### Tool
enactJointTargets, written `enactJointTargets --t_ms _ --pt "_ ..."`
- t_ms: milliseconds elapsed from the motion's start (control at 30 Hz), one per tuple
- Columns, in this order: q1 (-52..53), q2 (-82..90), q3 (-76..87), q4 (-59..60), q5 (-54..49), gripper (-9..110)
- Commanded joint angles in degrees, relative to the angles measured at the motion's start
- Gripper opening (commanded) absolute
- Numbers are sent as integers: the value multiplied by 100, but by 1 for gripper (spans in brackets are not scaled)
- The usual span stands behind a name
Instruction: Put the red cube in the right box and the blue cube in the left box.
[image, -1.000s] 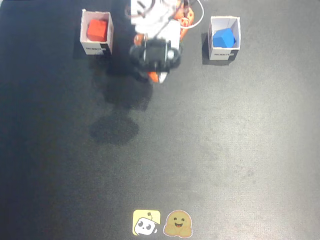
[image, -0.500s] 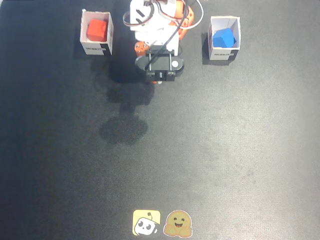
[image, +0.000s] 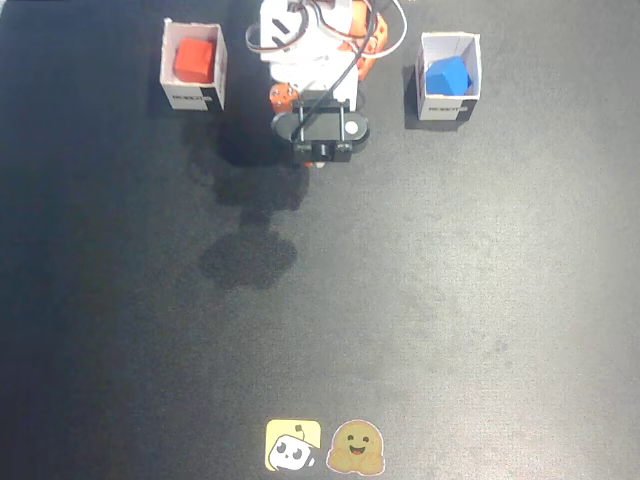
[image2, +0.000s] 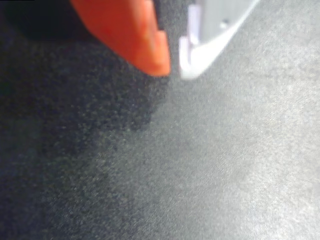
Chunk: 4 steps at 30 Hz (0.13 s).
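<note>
So we swing the arm back to centre; hand (image2: 174, 62) is nearly closed, empty. Red cube (image: 193, 59) sits in one box (image: 166, 62), blue cube (image: 447, 75) in the other box (image: 475, 70). Looks done.

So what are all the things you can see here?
red cube: one, red, inside the white box at the left of the fixed view
blue cube: one, blue, inside the white box at the right of the fixed view
boxes: two, white with a black label, left and right near the top edge
stickers: two, a yellow one and a brown one, bottom edge
mat: one, black, under everything
arm: one, white and orange, top middle between the boxes
end effector: one, orange and white fingertips almost together, empty
</note>
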Motion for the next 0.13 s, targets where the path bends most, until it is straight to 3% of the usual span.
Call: enactJointTargets --t_ms 0,100 --pt "-18 53 -18 26 0 0" --pt "-18 53 -18 26 0 0"
